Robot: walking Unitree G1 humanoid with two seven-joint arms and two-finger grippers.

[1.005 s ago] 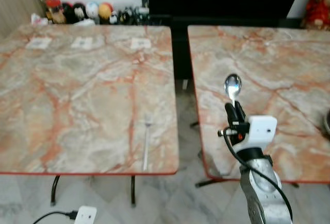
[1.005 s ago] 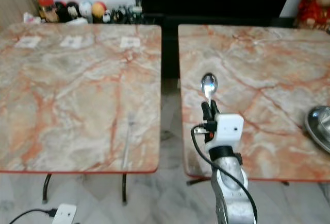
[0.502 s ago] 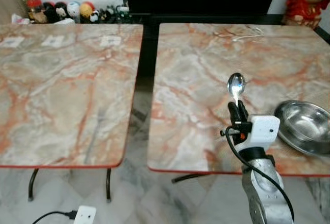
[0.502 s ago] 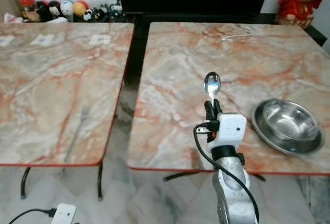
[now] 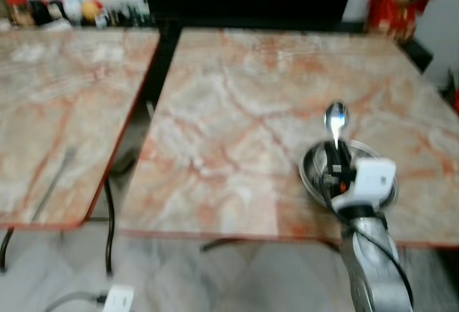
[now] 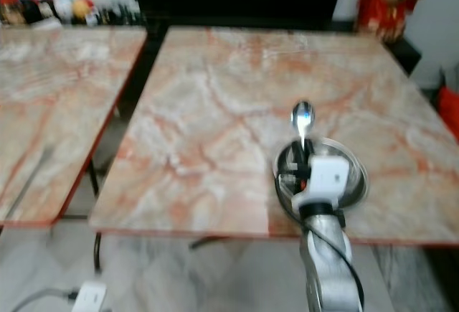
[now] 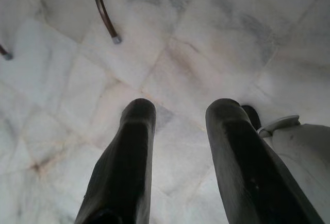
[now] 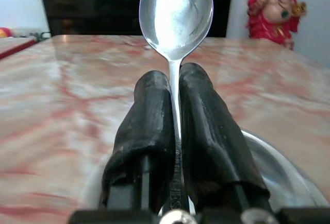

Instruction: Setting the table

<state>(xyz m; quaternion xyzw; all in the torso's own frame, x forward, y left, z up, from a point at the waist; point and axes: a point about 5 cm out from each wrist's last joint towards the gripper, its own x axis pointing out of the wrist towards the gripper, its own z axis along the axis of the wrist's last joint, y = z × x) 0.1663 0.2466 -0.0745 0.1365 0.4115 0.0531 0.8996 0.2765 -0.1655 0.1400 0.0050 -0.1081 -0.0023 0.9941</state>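
Spoon: the spoon [image 8: 176, 13] stands upright, bowl up, its handle pinched between the two black fingers [image 8: 146, 131] of the right gripper [image 5: 335, 160].
Right gripper: it is held in front of the robot, over the near edge of the right-hand desk [image 5: 237, 111], and it appears just above or in front of the steel bowl [image 6: 351, 172]; whether it touches the bowl cannot be told.
Steel bowl: it sits on the right-hand desk close to the near edge, and looks empty where its rim shows.
Left gripper: the left gripper [image 7: 180, 152] hangs idle over the marble floor [image 7: 196, 44], its fingers spread and holding nothing.
Left-hand desk: a thin piece of cutlery [image 5: 51, 183], perhaps a fork, lies near the front edge of the left-hand desk [image 5: 57, 97]; blur hides what kind it is.
Done so far: judging by the layout, a bowl is set out and one utensil lies on the other desk.
Left to do: the spoon is not yet laid down; it probably belongs beside or in the bowl, which calls for lowering and releasing it.
Uncertainty: the head views are blurred, so fine placement is hard to judge.
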